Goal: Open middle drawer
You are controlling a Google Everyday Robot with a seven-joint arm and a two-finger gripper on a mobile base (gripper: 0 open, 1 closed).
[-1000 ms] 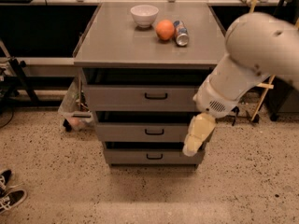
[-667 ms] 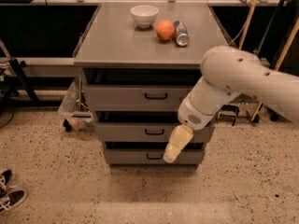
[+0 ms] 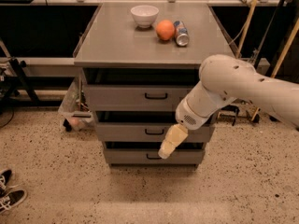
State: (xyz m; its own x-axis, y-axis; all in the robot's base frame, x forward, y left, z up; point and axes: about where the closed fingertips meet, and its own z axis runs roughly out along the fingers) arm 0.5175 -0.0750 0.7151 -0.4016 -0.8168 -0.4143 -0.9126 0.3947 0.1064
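A grey cabinet holds three stacked drawers, each with a small black bar handle. The middle drawer (image 3: 126, 132) sits between the top drawer (image 3: 121, 97) and the bottom drawer (image 3: 126, 157), and its handle (image 3: 154, 132) shows just left of my arm. My gripper (image 3: 166, 150), cream-coloured, hangs in front of the cabinet, pointing down-left. It is just right of and below the middle drawer's handle, overlapping the gap above the bottom drawer. The white arm reaches in from the right.
On the cabinet top (image 3: 117, 41) stand a white bowl (image 3: 144, 15), an orange (image 3: 165, 30) and a lying can (image 3: 181, 33). A wheeled cart (image 3: 74, 108) stands left of the cabinet. Shoes (image 3: 9, 195) lie on the speckled floor at lower left. Poles and cables crowd the right.
The arm has swung left across the cabinet front, carrying the gripper from the right edge of the drawers toward the middle drawer's handle.
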